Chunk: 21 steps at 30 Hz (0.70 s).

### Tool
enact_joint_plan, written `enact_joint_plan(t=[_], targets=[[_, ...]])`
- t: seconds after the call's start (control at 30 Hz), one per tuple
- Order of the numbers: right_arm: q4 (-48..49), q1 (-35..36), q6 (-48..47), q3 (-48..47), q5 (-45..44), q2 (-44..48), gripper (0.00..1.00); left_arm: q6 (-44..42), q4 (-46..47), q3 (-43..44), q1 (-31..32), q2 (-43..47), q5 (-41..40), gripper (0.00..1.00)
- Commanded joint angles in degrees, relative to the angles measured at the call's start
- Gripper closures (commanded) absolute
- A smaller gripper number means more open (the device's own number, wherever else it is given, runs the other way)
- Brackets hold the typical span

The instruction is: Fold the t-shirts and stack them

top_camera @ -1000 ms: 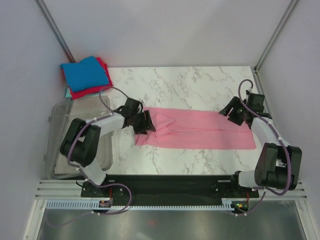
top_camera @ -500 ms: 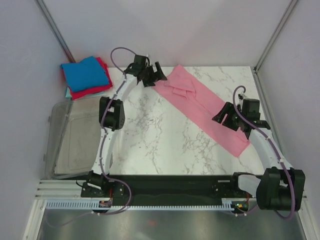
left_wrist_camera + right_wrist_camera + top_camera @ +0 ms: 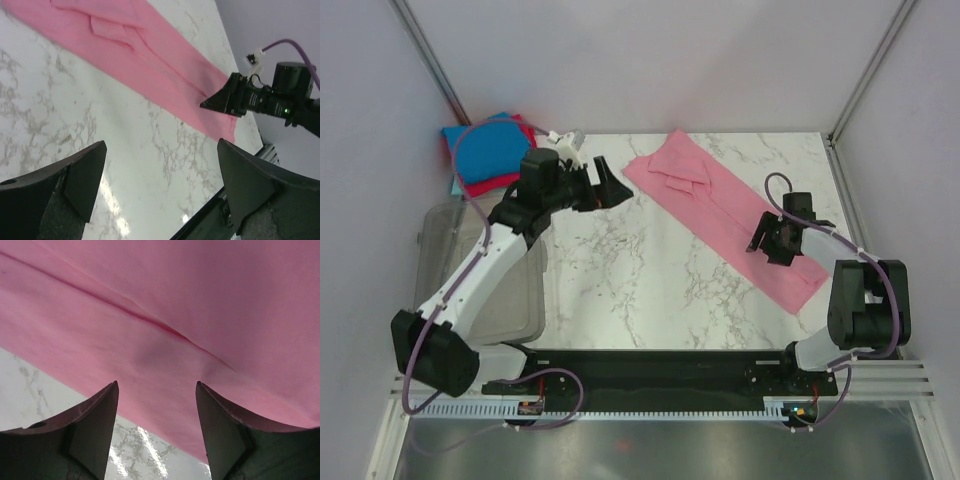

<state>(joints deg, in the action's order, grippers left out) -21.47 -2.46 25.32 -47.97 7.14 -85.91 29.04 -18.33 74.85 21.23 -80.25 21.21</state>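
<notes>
One pink t-shirt (image 3: 720,215) lies flat, with one folded stack (image 3: 485,152), one tub (image 3: 445,250).

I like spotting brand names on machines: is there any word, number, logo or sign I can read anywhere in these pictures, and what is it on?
No text can be read.
White tag on the right arm's cable: too small and blurred to read.
Pink t-shirt, folded t-shirts and clear tub: no print visible.
</notes>
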Motion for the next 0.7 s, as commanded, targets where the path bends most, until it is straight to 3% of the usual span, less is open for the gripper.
enact_joint_plan(t=[0.0,0.13,0.27,0.4,0.5,0.67], targets=[[0.55,2.28,2.70,-1.96,-3.88,-2.59,0.29,-1.96,1.45,-12.51,-0.67,6.22,-0.99,0.00],[6.17,8.76,9.72,1.64,4.53,-4.35,0.29,-2.76,1.54,-19.03,-0.84,13.53,-2.05,0.00],[8.90,18.08,16.06,3.14,3.85,-6.46,0.29,-2.85,1.37,-22.72,-1.02,17.48,-1.00,0.00],[20.21,29.14,27.66,6.22,6.40,-8.74,0.28,-3.46,-0.04,-23.52,-1.11,19.68,-0.30,0.00],[22.60,37.75,33.29,2.72,3.42,-11.55,0.28,-4.42,-1.44,-23.87,-1.28,21.35,-0.47,0.00],[21.56,45.08,36.64,-4.49,1.13,-14.90,0.28,-5.39,-4.08,-24.40,-1.46,23.64,-0.38,0.00]])
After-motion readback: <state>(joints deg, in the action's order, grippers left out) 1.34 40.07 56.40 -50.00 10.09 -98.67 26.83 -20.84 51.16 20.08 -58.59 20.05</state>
